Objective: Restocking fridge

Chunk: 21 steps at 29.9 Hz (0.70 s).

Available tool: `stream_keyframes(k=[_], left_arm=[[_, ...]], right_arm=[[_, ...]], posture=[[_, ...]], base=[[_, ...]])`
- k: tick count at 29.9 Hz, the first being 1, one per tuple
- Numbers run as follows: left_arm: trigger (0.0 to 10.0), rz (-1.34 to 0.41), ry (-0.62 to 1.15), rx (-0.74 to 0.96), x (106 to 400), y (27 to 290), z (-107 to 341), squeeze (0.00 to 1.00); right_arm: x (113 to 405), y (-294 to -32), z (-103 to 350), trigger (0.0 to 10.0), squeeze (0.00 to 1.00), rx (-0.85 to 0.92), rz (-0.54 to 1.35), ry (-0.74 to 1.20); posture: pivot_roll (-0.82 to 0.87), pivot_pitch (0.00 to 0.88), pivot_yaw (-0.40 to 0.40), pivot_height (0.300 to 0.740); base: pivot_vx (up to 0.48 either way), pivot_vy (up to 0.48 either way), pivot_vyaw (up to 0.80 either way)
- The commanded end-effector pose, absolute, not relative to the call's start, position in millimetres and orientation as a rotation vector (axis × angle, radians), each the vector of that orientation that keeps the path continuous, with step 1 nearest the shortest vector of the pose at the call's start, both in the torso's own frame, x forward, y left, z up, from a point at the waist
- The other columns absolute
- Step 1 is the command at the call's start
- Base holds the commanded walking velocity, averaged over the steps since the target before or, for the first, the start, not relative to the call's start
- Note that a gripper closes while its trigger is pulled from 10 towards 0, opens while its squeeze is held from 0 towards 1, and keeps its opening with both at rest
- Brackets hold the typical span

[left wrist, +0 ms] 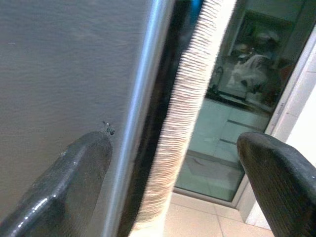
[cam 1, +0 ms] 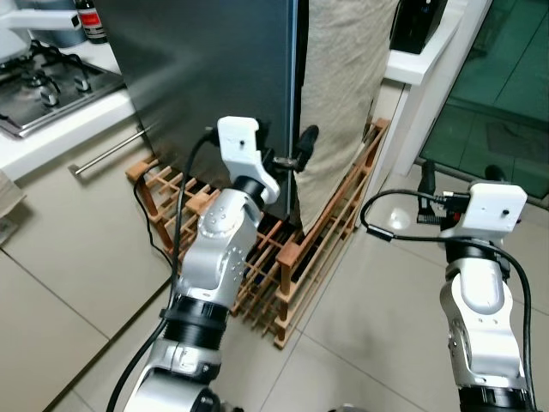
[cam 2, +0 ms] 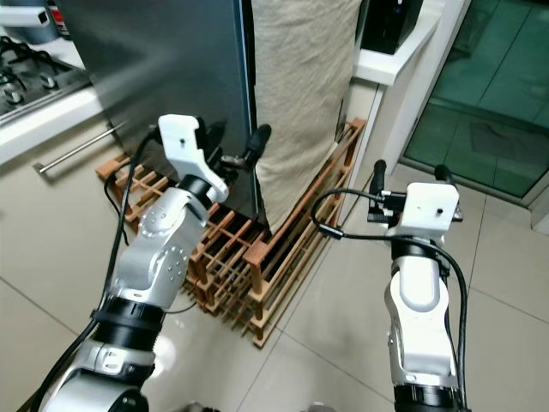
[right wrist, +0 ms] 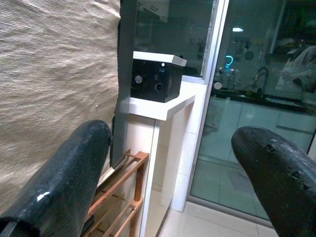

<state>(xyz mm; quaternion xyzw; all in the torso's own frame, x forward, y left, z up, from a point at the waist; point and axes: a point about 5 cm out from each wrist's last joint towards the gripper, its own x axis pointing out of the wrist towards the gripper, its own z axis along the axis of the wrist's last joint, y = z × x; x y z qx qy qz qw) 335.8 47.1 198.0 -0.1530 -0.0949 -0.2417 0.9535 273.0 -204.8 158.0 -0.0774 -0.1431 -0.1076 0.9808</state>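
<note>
The fridge (cam 1: 214, 60) is a tall dark grey unit straight ahead, with its door shut. My left gripper (cam 1: 289, 153) is raised to the door's right edge and is open. In the left wrist view the door's metal edge (left wrist: 143, 113) runs between the two black fingers (left wrist: 74, 168), one on the door face and one out past a hanging beige cloth (left wrist: 187, 108). My right gripper (cam 1: 459, 176) is open and holds nothing. It hovers over the floor to the right, pointing toward the cloth (right wrist: 54, 74) and a white counter (right wrist: 163, 106).
A wooden rack (cam 1: 317, 240) lies on the floor at the fridge's foot, under my left arm. A stove (cam 1: 43, 86) and drawer front stand at the left. A black appliance (cam 1: 420, 26) sits on the white counter, with a glass door (cam 1: 497, 103) at the right.
</note>
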Motion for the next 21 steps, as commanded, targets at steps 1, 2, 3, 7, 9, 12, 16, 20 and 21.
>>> stream_keyframes(k=[1,2,3,7,9,12,16,20,21], left_arm=[[10.0,-0.496,-0.210,-0.309,338,43,203,0.00],[10.0,-0.503,-0.206,-0.321,338,41,203,0.00],[10.0,-0.513,-0.201,-0.327,339,39,203,0.00],[10.0,-0.513,-0.177,-0.296,344,37,197,0.00],[10.0,-0.508,-0.163,-0.292,346,38,194,0.00],[10.0,-0.514,-0.159,-0.299,347,37,193,0.00],[10.0,-0.509,-0.156,-0.315,350,36,195,0.00],[10.0,-0.528,-0.162,-0.313,350,33,195,0.00],[10.0,-0.534,-0.164,-0.316,350,33,196,0.00]], right_arm=[[274,-203,161,10.0,0.00,-0.156,-0.220,-0.309],[274,-202,160,10.0,0.00,-0.153,-0.222,-0.309],[275,-202,161,10.0,0.00,-0.151,-0.223,-0.310],[276,-202,163,10.0,0.00,-0.150,-0.217,-0.316],[276,-203,162,10.0,0.00,-0.152,-0.218,-0.312],[275,-204,161,10.0,0.00,-0.153,-0.223,-0.310],[273,-205,161,10.0,0.00,-0.140,-0.228,-0.306],[272,-204,159,10.0,0.00,-0.130,-0.226,-0.301],[272,-204,159,10.0,0.00,-0.129,-0.225,-0.300]], posture=[[-0.17,0.027,0.054,0.740],[-0.17,0.027,0.054,0.740],[-0.17,0.028,0.055,0.740],[-0.17,0.033,0.055,0.740],[-0.17,0.033,0.056,0.740],[-0.17,0.035,0.057,0.740],[-0.17,0.036,0.059,0.740],[-0.18,0.036,0.061,0.740],[-0.18,0.037,0.061,0.740]], base=[[0.000,0.000,0.00],[0.000,0.000,0.00],[0.000,0.000,0.00],[0.000,0.000,0.00],[0.000,0.000,0.00],[0.000,0.000,0.00],[0.000,0.000,0.00],[0.000,0.000,0.00],[0.000,0.000,0.00]])
